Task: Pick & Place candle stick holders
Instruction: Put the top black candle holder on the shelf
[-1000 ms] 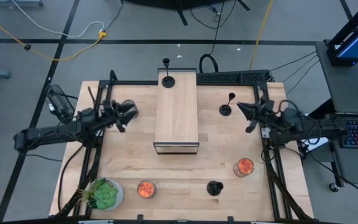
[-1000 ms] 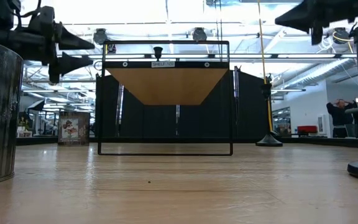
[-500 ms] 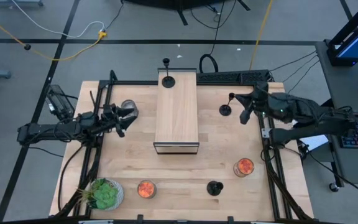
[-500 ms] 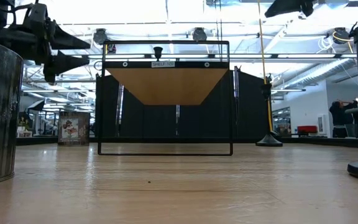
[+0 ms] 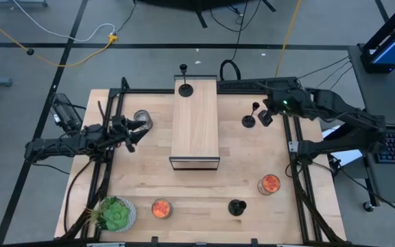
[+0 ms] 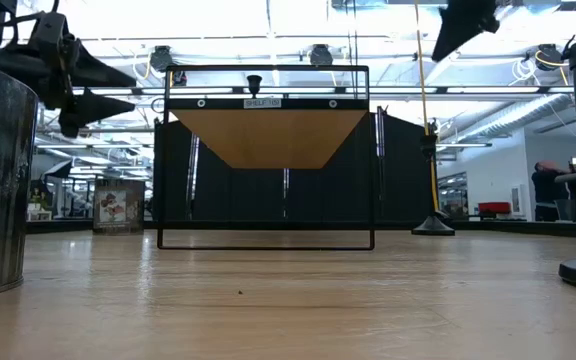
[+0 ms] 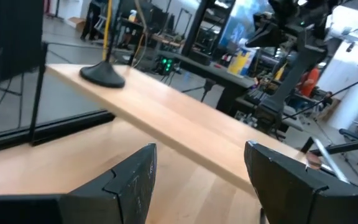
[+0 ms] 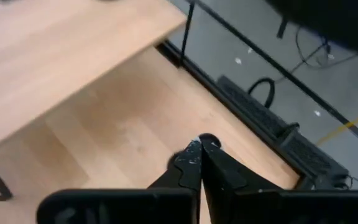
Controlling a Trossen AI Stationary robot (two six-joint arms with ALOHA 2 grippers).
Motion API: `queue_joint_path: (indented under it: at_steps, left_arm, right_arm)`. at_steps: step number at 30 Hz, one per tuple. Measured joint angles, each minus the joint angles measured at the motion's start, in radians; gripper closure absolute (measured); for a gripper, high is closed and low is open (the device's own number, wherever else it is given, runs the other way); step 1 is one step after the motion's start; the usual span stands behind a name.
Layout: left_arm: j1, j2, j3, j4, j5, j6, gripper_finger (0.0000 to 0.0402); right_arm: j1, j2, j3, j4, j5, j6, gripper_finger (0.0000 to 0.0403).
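One holder shelved, two left on the bench.
Right end effector (image 5: 265, 116) closed, empty, above the far-right candle stick holder (image 5: 249, 120); left end effector (image 5: 130, 132) open, waiting left.

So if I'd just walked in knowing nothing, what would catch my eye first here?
Probably the long pale wooden shelf standing mid-table, with a small black candlestick holder at its far end. Then the right gripper, right beside another black candlestick holder on the table. Bright orange-filled glass jars sit near the front edge.
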Motion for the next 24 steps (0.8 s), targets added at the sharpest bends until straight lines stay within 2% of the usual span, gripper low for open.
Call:
queue_joint_path:
  at_steps: [6, 11, 15, 24]
  left_arm:
    - [-0.036, 0.000, 0.000, -0.012, -0.052, 0.009, 0.0151]
    - [-0.075, 0.000, 0.000, -0.041, -0.106, 0.009, 0.0151]
    - [-0.100, 0.000, 0.000, -0.049, -0.147, 0.008, 0.0151]
    - [-0.124, 0.000, 0.000, -0.075, -0.186, -0.012, 0.0151]
  right_arm:
    - [-0.115, 0.054, 0.000, -0.001, -0.024, -0.023, 0.0364]
    - [-0.209, 0.092, 0.000, -0.001, -0.125, -0.024, 0.0329]
    - [-0.264, 0.128, 0.000, -0.016, -0.136, -0.051, 0.0301]
    - [-0.408, 0.200, 0.000, -0.042, -0.325, -0.046, 0.0255]
